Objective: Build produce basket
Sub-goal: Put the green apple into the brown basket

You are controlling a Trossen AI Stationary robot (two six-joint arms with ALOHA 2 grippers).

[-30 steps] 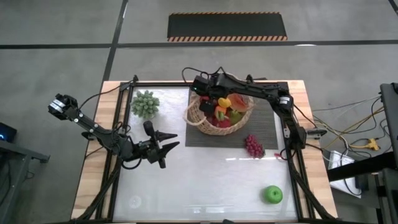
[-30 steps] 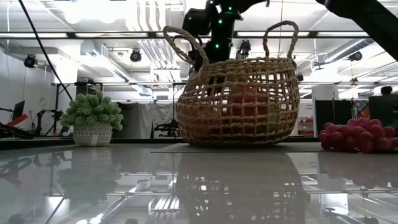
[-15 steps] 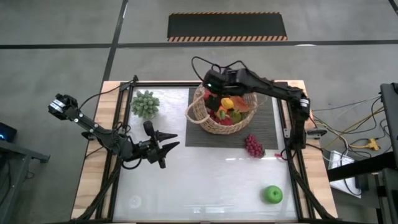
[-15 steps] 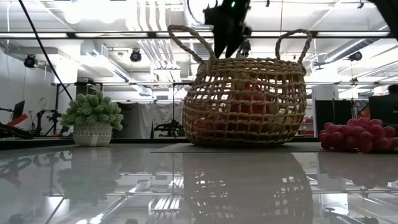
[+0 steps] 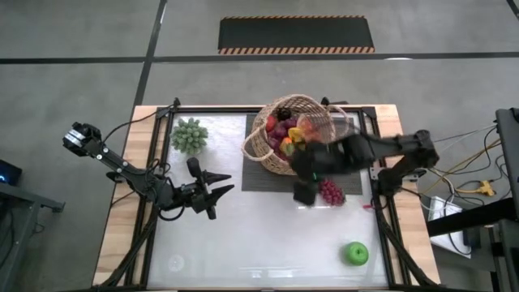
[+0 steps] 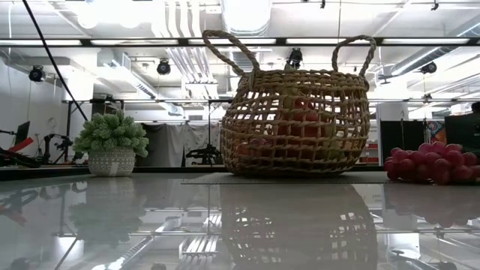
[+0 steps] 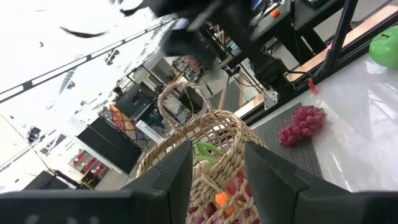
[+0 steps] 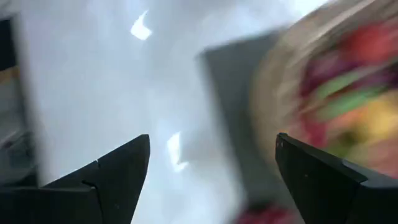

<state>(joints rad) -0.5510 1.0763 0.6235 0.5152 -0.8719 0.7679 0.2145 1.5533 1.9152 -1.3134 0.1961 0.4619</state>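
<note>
The round wicker basket (image 5: 290,134) stands upright on a dark mat (image 5: 353,172) at the table's far middle, filled with several toy fruits; it also shows in the low view (image 6: 296,112). A red grape bunch (image 5: 330,191) lies on the mat's near right corner. A green apple (image 5: 355,254) lies near the table's near right corner. My right gripper (image 5: 303,195) hovers open and empty just near of the basket, left of the grapes; it also shows in the right wrist view (image 8: 212,140). My left gripper (image 5: 220,193) waits open at the table's left, pointing toward the basket.
A small potted green plant (image 5: 189,135) stands at the far left and shows in the low view (image 6: 112,142). The glossy white tabletop (image 5: 259,235) stretches from the mat to the near edge. Black frame rails run along both sides.
My right gripper has left the basket's far rim and swung over it toward the near edge, rising beside the grapes. The basket has stayed upright and shifted a little toward the right.
</note>
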